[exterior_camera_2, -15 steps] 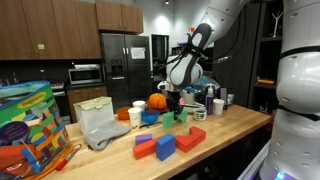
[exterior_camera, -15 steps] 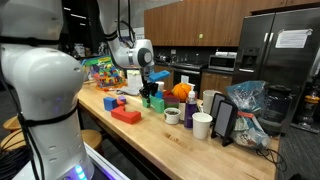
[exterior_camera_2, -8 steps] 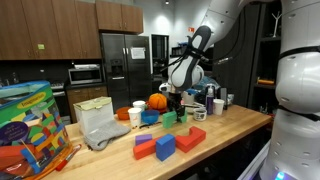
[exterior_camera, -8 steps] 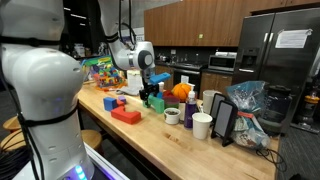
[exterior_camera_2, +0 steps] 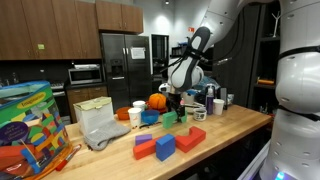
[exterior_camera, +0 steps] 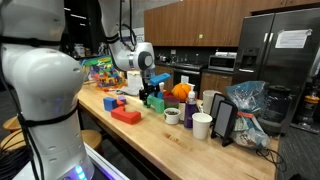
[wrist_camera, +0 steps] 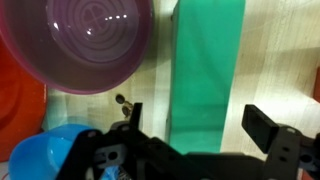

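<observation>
Above the wooden countertop (exterior_camera: 165,138), poised over a green block (wrist_camera: 205,70) with jaws wide apart.
Seen in the wrist view: gripper (wrist_camera: 200,125) spread to its full width, fingers (wrist_camera: 263,124) standing either side of the block's near end and clear of both edges, nothing clasped. Block lay flat on the wood, just beside a purple bowl (wrist_camera: 85,40), a blue rounded piece (wrist_camera: 50,150) near the other finger.

In an exterior view the camera sits by the robot's white base (exterior_camera: 40,80), near left, facing along the wooden table (exterior_camera: 150,140) toward the far fridge (exterior_camera: 285,50). In an exterior view the white base (exterior_camera_2: 295,90) stands near right. Both share the green block (exterior_camera: 154,102); the wrist view looks straight down on it, close
</observation>
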Controlling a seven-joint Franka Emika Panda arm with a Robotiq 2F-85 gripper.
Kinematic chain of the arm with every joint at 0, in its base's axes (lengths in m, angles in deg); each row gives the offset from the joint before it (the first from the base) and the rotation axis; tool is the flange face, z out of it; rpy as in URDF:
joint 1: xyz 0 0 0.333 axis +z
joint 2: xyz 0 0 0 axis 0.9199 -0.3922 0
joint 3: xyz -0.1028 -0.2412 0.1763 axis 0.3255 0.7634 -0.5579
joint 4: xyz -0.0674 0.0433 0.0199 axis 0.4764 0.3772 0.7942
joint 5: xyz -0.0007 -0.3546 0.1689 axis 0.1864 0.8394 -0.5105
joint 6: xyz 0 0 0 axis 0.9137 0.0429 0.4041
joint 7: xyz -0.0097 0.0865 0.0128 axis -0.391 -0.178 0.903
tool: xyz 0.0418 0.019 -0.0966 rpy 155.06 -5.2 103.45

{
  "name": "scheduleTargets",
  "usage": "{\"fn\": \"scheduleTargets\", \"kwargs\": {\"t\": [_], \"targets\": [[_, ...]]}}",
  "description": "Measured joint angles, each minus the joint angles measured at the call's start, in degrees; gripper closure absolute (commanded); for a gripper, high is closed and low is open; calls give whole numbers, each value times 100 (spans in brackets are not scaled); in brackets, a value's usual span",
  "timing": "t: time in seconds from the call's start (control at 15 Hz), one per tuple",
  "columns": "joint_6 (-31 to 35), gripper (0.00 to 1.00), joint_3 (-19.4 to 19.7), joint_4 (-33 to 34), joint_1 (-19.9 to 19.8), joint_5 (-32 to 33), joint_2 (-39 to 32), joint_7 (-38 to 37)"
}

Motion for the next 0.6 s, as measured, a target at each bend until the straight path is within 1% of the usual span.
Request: {"fn": "scheduleTargets", "kwargs": {"t": [0.2, 0.6], "targets": [[95, 0, 10, 1, 0, 83, 0, 11], [441, 0, 102, 0, -3, 481, -10, 8]]}}
